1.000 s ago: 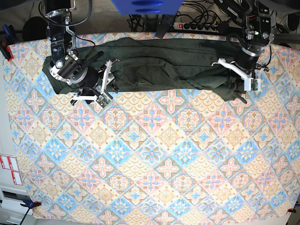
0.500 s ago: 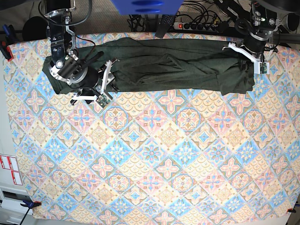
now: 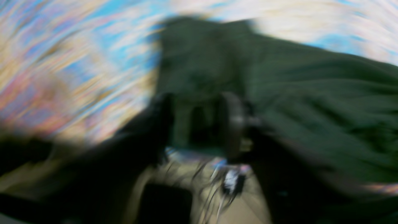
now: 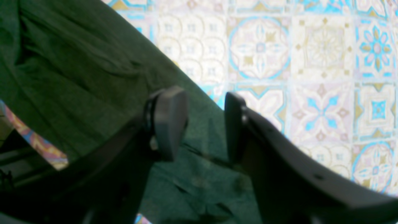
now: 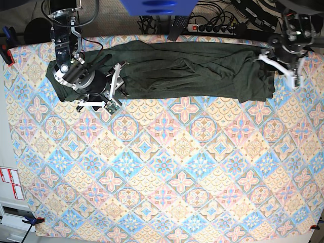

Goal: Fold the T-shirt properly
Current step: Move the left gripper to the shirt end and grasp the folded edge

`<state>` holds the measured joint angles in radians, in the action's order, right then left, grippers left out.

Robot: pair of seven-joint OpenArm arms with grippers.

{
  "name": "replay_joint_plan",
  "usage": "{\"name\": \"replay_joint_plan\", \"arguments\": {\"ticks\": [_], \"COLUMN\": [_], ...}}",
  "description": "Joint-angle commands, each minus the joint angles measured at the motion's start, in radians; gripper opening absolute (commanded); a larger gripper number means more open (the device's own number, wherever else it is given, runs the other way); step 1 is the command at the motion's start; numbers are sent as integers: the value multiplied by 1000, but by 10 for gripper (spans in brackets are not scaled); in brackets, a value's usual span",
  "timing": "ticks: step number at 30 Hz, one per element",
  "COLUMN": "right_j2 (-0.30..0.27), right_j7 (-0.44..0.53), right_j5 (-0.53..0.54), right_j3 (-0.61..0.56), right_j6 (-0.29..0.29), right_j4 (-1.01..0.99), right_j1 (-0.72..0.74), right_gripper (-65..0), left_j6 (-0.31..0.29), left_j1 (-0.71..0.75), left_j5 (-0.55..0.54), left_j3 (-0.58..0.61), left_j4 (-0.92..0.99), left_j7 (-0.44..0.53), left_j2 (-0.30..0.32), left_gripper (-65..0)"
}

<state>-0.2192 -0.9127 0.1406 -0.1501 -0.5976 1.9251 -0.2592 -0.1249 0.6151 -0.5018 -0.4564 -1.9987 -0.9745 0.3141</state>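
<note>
- Across the far edge of the patterned tablecloth [image 5: 162, 167]: the T-shirt [image 5: 192, 71] lies as a long narrow dark-green band, folded lengthwise, running almost from one side of the cloth to the other. Ridges and a bunched fold show near its middle. Risk: any next fold made over these wrinkles would lock them in and give an uneven stack.
- Right gripper [image 4: 205, 124]: jaws apart, hovering well above the shirt's end at the base view's left, nothing between the pads. Fabric edge sits well below the fingertips. Risk: closing here would pinch no cloth, so the band would stay as it is.
- Left gripper [image 5: 283, 68]: at the shirt's other end, close to the corner. Wrist view is smeared by motion; jaws look parted with no cloth held, but I cannot tell for sure. Risk: a snagged hem would drag that end out of line.
- Power strip [image 5: 215, 29] and cables behind the table: well apart, no concern.
</note>
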Motion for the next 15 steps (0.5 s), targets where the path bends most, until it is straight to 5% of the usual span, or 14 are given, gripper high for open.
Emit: {"name": "replay_joint_plan", "arguments": {"ticks": [1, 6, 15], "right_j2": [-4, -4, -4], "right_j7": [22, 19, 19], "right_j5": [14, 14, 14], "right_j3": [2, 1, 1], "right_j6": [3, 3, 3], "right_j4": [20, 20, 20], "right_j1": [10, 11, 10], "right_gripper": [-414, -414, -414], "left_j6": [-12, -12, -14], "left_j1": [-30, -122, -217], "left_j5": [-37, -113, -220], "left_j3": [-18, -18, 104], "left_j4": [-6, 83, 258], "left_j7": [-70, -206, -215], "left_j2": [58, 170, 334], "left_gripper": [-271, -122, -61]}}
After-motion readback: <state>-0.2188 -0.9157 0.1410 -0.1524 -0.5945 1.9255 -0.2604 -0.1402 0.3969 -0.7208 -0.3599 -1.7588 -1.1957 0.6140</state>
